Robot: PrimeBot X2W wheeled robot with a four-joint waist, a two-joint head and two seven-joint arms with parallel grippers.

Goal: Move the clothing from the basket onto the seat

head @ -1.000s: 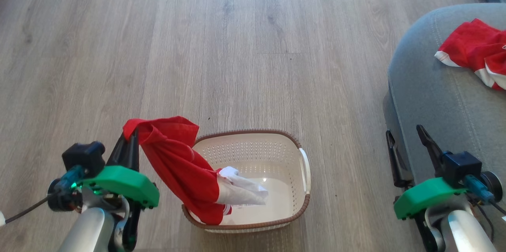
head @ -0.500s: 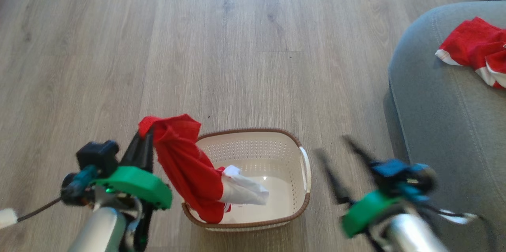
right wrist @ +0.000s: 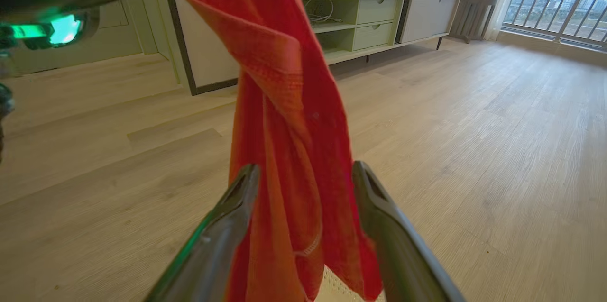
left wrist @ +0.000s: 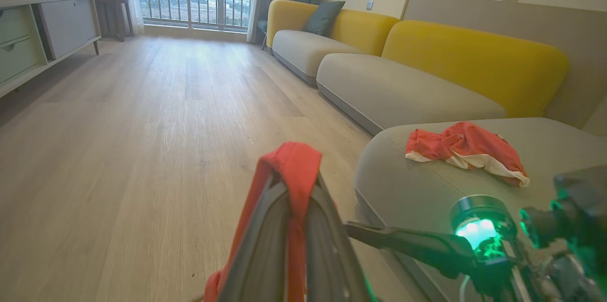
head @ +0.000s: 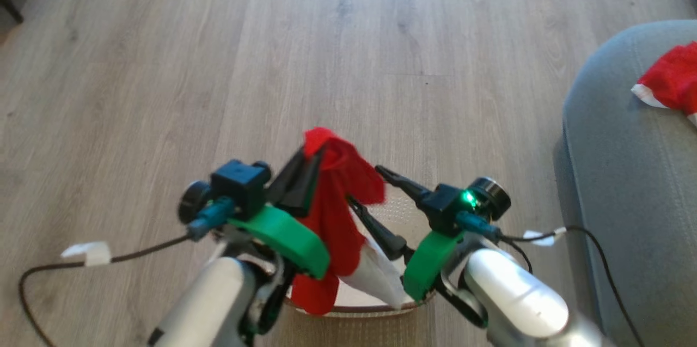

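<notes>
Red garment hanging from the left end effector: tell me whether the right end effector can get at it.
Probably yes. The open right end effector straddles the red garment held by the left end effector; nothing blocks it.

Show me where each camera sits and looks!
Head view: on the robot's head, looking down at floor, basket and seat; both forearms show, left tool shut on the red garment, right tool open.
Left wrist view: on the left wrist, facing the seat and yellow sofa; its fingers pinch the garment.
Right wrist view: on the right wrist, facing the cabinet; its open fingers flank the hanging garment.
Shared: all three show the held garment; head and left wrist show a second garment on the seat.
</notes>
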